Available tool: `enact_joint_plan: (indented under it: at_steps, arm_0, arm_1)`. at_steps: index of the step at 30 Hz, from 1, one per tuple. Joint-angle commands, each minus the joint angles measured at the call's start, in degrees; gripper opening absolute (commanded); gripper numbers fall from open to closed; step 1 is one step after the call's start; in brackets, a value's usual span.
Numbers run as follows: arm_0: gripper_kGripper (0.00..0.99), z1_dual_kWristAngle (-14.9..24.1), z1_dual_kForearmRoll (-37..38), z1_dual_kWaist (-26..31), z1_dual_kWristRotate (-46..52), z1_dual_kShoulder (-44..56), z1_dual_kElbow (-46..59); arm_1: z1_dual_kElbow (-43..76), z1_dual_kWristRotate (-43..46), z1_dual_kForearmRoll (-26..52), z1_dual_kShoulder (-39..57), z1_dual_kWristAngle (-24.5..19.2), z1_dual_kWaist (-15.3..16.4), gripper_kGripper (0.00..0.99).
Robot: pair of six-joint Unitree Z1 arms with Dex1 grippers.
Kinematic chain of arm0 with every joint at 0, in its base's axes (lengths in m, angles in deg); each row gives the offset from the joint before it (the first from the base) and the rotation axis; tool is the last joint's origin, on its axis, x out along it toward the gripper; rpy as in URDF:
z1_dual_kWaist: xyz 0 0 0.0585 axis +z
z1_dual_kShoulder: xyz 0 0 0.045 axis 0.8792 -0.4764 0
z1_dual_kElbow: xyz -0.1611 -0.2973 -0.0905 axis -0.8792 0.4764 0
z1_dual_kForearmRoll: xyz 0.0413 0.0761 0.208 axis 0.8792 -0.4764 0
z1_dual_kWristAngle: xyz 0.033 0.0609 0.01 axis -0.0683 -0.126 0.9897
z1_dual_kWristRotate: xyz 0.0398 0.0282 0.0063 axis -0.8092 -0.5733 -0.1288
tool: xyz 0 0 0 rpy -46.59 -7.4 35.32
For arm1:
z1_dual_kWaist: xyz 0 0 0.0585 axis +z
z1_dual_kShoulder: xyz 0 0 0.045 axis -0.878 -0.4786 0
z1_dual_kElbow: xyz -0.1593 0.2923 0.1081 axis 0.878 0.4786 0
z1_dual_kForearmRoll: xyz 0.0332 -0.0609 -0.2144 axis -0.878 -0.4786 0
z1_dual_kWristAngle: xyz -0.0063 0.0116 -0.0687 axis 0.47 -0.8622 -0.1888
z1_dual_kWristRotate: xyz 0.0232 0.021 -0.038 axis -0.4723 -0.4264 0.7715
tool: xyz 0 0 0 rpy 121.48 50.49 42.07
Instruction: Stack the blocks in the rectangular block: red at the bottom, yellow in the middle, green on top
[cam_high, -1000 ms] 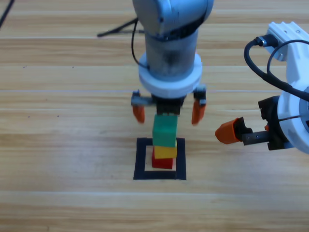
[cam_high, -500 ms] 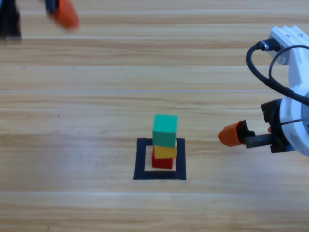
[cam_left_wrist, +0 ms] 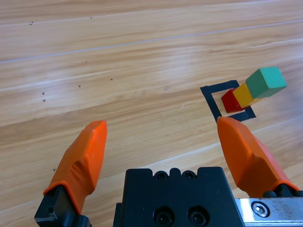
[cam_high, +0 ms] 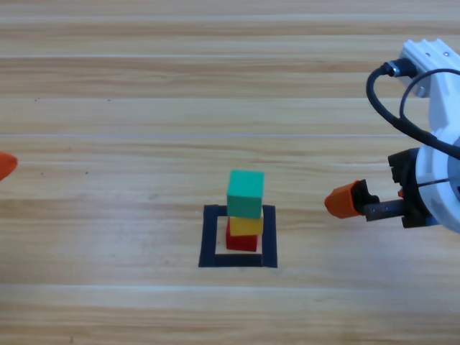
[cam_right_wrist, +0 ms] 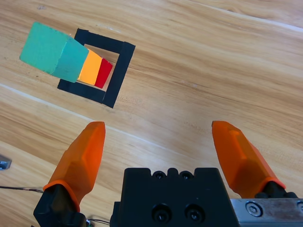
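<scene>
No text, label, brand, number or sign can be read in any of the views. The cubes' faces are plain, the tape outline carries no marking, and the tabletop shows only wood grain. The grippers' black bodies seem unmarked too, as far as these views let one tell.

A wooden table (cam_high: 108, 93) filled the room's working area, its pale planks laid side by side with the grain running across the high view. A thin light seam (cam_high: 144, 135) crossed the boards from edge to edge, and another (cam_left_wrist: 142, 41) showed slanting in the left wrist view. Small dark specks (cam_left_wrist: 43, 97) dotted the surface there (too small to tell what they were). At the lower left edge of the right wrist view lay a small grey metal piece (cam_right_wrist: 4, 164), with a thin dark wire (cam_right_wrist: 19, 188) just beside it.
</scene>
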Motion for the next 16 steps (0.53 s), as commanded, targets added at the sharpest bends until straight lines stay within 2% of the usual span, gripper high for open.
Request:
enact_joint_plan:
  at_steps: [1, 16]
  arm_0:
    - [0.990, 0.61, 1.35, -0.70, -0.90, 0.86, 2.13]
    - [0.990, -0.10, 2.76, -0.61, -0.90, 0.16, 4.24]
  arm_1:
    - [1.39, 0.74, 1.14, -0.85, -1.26, -1.58, 0.990]
    - [1.75, 0.92, 1.58, -0.67, -1.26, -1.67, 0.990]
